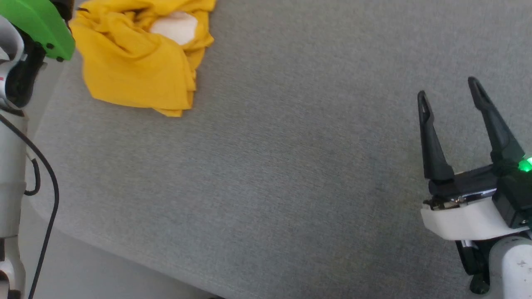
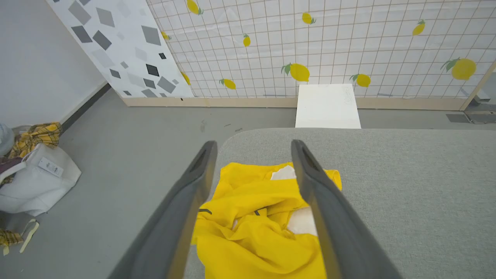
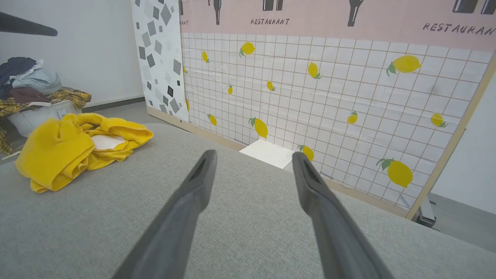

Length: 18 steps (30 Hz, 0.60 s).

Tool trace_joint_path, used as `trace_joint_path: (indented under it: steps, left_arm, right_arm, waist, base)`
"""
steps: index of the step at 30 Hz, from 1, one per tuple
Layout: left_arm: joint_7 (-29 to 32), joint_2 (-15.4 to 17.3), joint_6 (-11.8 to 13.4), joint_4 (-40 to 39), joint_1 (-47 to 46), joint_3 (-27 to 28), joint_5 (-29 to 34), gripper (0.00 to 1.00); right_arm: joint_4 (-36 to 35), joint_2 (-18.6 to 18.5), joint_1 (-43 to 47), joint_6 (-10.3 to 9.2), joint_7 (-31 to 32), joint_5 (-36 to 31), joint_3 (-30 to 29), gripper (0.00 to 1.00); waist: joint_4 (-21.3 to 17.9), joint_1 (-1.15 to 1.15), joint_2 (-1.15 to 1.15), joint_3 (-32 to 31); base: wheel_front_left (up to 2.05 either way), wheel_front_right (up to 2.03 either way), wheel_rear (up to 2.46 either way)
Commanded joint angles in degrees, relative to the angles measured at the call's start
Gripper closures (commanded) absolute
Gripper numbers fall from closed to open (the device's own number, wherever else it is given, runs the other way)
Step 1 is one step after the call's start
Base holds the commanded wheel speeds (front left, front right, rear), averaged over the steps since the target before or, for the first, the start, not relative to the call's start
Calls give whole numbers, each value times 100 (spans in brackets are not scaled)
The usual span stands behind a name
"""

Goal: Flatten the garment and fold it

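Observation:
The yellow T-shirt (image 1: 137, 54) lies crumpled in a heap at the far left corner of the grey table (image 1: 291, 166), a white patch showing in its folds. In the left wrist view my left gripper (image 2: 252, 149) hovers open above the T-shirt (image 2: 252, 228), its fingers straddling the heap without touching it. My right gripper (image 1: 449, 89) stands open over bare table at the right, far from the shirt. From the right wrist view the T-shirt (image 3: 73, 149) sits at the left and the right gripper (image 3: 252, 157) holds nothing.
The table's front-left edge (image 1: 83, 241) is rounded, with grey floor beyond. On the floor lie a white bag with clothes (image 2: 35, 182) and a white board (image 2: 327, 106) against the tiled lemon wall. My left arm's green cover (image 1: 37, 25) is at the top left.

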Motion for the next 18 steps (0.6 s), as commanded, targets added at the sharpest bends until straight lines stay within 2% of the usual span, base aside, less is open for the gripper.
trace_joint_path:
  steps: [1, 5, 8, 12, 15, 18]
  left_arm:
    - [-11, 5, -7, 65, -134, 39, -77, 0]
    - [106, -21, 14, 327, -181, 34, -152, 0]
    - [471, 29, 12, 507, -184, -58, -219, 0]
    - [1219, 206, 23, 684, -106, -221, -286, 0]
    - [1997, 317, 150, 823, 26, -296, -390, 0]
    - [2414, 451, 255, 768, 139, -373, -363, 0]
  right_arm:
    - [-88, -30, -141, -9, 24, -31, 30, 0]
    - [-183, -50, -207, -9, 83, -19, 28, 0]
    - [-223, -61, -219, -9, 91, -6, -5, 0]
    - [-262, -80, -249, -9, 78, 13, -32, 0]
    - [-264, -78, -271, -9, 65, 31, -22, 0]
    - [-254, -67, -281, -9, 54, 57, -11, 0]
  waist:
    - [-391, -1, 0, 742]
    - [-480, -1, 0, 1035]
    - [-549, -1, 0, 1191]
    - [-638, -1, 0, 1352]
    - [-699, -1, 0, 1417]
    - [-741, -1, 0, 1456]
  base:
    - [0, 0, 0]
    - [0, 0, 0]
    - [0, 0, 0]
    - [0, 0, 0]
    - [0, 0, 0]
    - [0, 0, 0]
